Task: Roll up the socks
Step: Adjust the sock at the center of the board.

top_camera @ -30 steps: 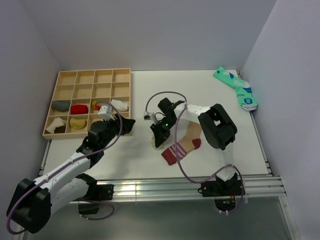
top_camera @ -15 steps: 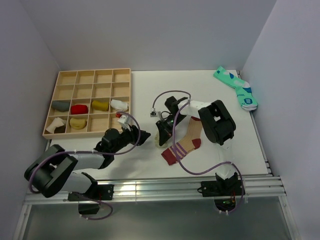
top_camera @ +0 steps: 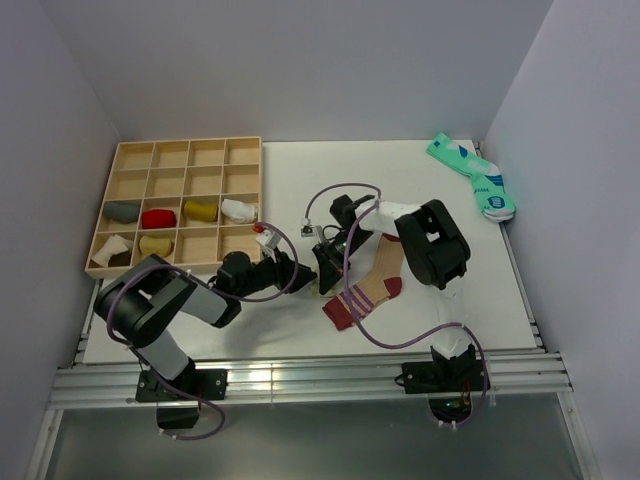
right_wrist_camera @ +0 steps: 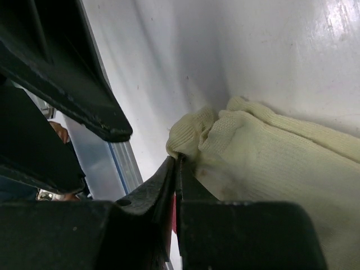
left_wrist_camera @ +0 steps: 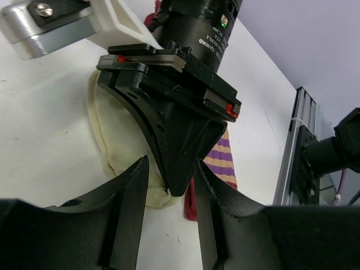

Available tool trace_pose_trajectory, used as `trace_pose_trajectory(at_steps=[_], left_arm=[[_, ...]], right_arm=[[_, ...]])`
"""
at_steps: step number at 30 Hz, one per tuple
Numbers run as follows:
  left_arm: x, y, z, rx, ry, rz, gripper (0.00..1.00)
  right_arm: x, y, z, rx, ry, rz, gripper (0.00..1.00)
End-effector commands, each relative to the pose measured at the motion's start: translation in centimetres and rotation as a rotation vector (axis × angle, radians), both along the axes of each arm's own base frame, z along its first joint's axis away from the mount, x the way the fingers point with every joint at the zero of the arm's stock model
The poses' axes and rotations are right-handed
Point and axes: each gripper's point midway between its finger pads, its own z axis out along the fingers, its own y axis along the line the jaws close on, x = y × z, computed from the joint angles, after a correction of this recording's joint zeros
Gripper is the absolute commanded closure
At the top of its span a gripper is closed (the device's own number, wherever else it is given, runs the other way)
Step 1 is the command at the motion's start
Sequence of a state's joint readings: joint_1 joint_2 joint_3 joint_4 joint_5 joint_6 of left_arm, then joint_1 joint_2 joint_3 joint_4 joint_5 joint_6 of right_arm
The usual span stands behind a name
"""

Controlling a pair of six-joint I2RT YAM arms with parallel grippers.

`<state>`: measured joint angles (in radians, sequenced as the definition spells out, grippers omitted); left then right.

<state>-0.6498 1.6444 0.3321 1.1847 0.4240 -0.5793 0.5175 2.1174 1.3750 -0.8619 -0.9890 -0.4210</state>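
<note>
A pale olive-green sock (left_wrist_camera: pixel 121 147) lies on the white table, and my right gripper (right_wrist_camera: pixel 178 161) is shut on its bunched edge (right_wrist_camera: pixel 191 132). The tan sock (top_camera: pixel 372 288) with maroon toe and striped cuff (left_wrist_camera: pixel 220 167) lies right beside it, partly under the right arm. My left gripper (left_wrist_camera: pixel 171 162) reaches in low from the left. It is open, and its two fingers (left_wrist_camera: pixel 130 202) stand either side of the right gripper's black tip (left_wrist_camera: pixel 179 180), just above the pale sock's end. In the top view the two grippers meet (top_camera: pixel 312 278) at the middle of the table.
A wooden compartment tray (top_camera: pixel 178 150) with several rolled socks stands at the back left. A teal patterned pair (top_camera: pixel 475 178) lies at the back right corner. An aluminium rail (top_camera: pixel 300 375) runs along the near table edge. White walls close in on both sides.
The left arm has swung right and down from beside the tray, bringing its gripper up against the right gripper, jaws narrower than before. The right gripper stays shut on the pale sock.
</note>
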Motion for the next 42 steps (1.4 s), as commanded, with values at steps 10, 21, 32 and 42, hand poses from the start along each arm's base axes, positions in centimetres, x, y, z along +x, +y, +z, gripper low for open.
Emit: trace_pose_trajectory(at_steps=[10,21,32,42], left_arm=[[-1.0,-1.9,0.1,-0.015,-0.048,-0.136,0.57],[-1.0,-3.1,-0.7,-0.037,-0.019,-0.188,0.60],[-1.3,-3.2,-2.3,-0.017,0.019,-0.202,0.60],[-1.3,-3.2,-3.6,0.028,0.033,-0.197,0.59]], right_arm=[[1.0,0.0,1.7,0.057,0.000,-0.017,0.95],[1.3,-0.3,2.1,0.058,-0.009,-0.032,0.96],[1.6,-0.7,2.4,0.072,-0.005,-0.044,0.97],[1.8,-1.0,2.8,0.082,0.006,-0.047,0.97]])
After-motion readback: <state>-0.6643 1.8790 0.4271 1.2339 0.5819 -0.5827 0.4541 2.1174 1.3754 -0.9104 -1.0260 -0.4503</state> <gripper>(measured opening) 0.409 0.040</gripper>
